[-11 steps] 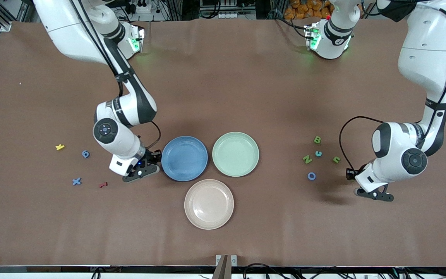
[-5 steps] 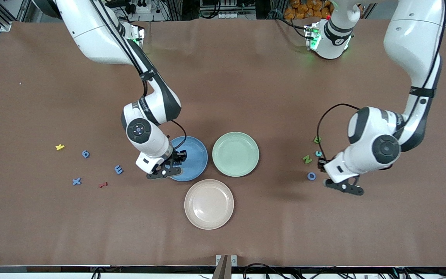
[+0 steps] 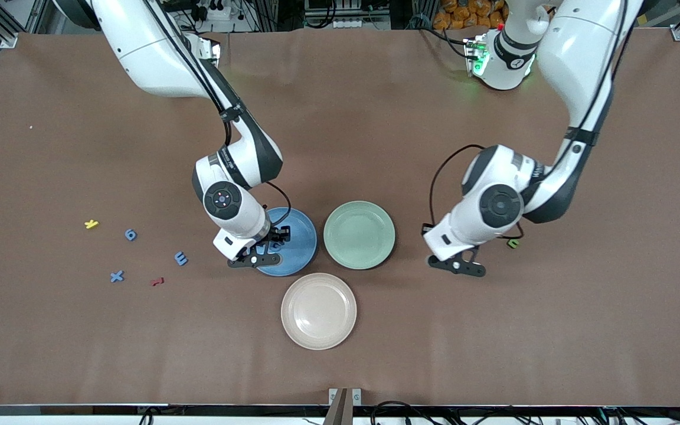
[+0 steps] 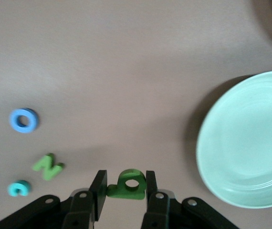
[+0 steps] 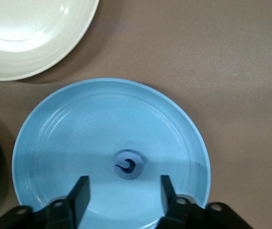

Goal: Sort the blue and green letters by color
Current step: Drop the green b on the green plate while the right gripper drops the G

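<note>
Looking between the right gripper's [image 5: 124, 193] fingers, we see them spread apart, with a blue G [image 5: 128, 165] lying loose on the floor of the blue plate [image 5: 69, 143] below, touching neither finger. In the front view the right gripper [image 3: 255, 255] hangs over the blue plate [image 3: 298, 227], on the side toward the right arm's end of the table.

We see the left gripper [image 4: 125, 193] clamped on a green letter [image 4: 128, 185] with a round hole in it; we cannot tell which letter it is. It is carried in the air over bare table, just beside the green plate [image 4: 250, 143]. In the front view the left gripper [image 3: 457, 264] sits between the green plate [image 3: 359, 234] and a green U [image 3: 513, 242].

Below the left gripper's camera, on the table, lie a green N [image 4: 47, 166], a teal letter [image 4: 19, 188] and a blue ring [image 4: 24, 120].

Toward the right arm's end of the table we find a blue E [image 3: 180, 258], a blue 6 [image 3: 130, 234] and a blue X [image 3: 117, 275], all well apart from the plates. A yellow letter [image 3: 91, 224] and a red letter [image 3: 157, 281] lie among them.

The pink plate [image 3: 319, 310] sits nearer the front camera than the other two, just beside both.
</note>
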